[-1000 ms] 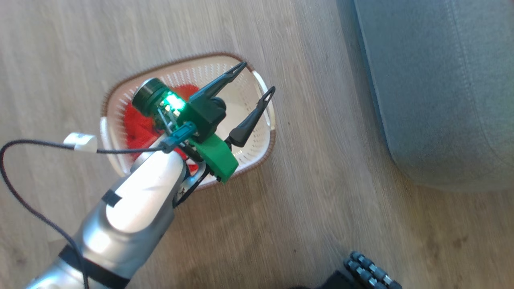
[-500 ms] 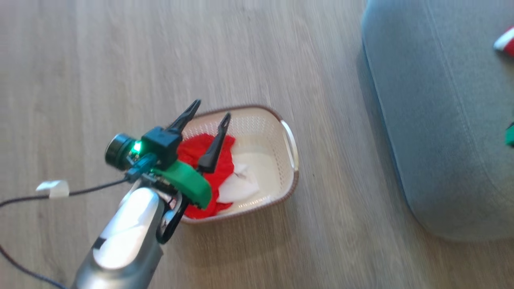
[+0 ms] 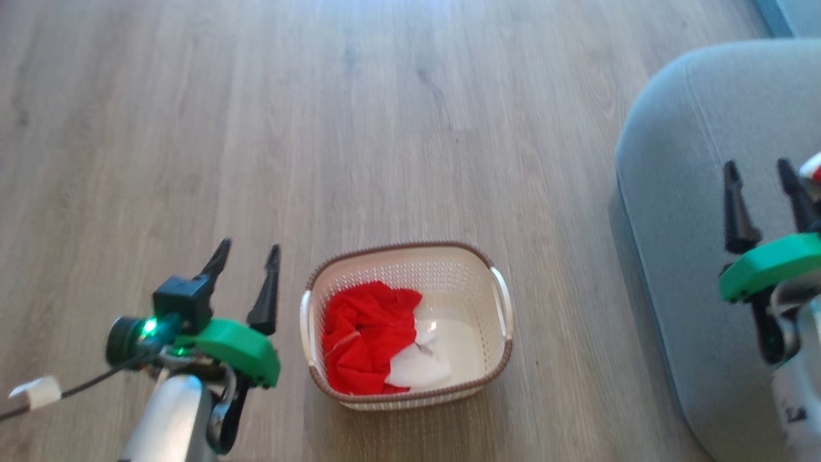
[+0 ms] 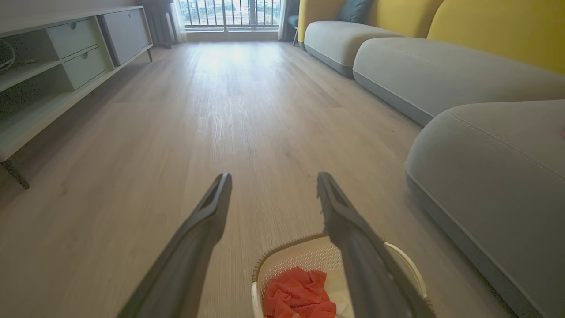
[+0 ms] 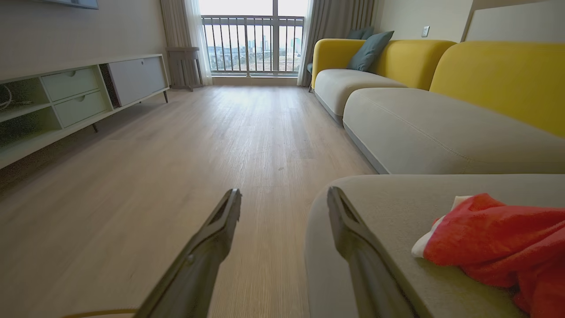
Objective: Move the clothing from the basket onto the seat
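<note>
The cream basket (image 3: 397,248) with a brown rim stands on the wood floor, and red clothing (image 3: 362,333) with a white patch lies in its left half. My left gripper (image 3: 250,247) hovers open and empty just left of the basket. In the left wrist view, the left gripper (image 4: 273,176) points down the room, with the basket (image 4: 282,247) and clothing (image 4: 295,293) below its fingers. My right gripper (image 3: 757,167) is open over the grey seat (image 3: 673,192). In the right wrist view, a red garment (image 5: 499,238) with white trim lies on the seat (image 5: 379,207), right of the open right gripper (image 5: 284,192).
More grey sofa sections (image 5: 406,128) with yellow backs run along the right. A low cabinet (image 4: 66,57) with drawers lines the left wall. A black cable with a white tag (image 3: 35,391) trails from my left arm. Open wood floor stretches ahead to the balcony window.
The head camera has shifted. My left gripper, earlier over the basket, is now beside its left edge, still open. My right gripper has come into view over the seat.
</note>
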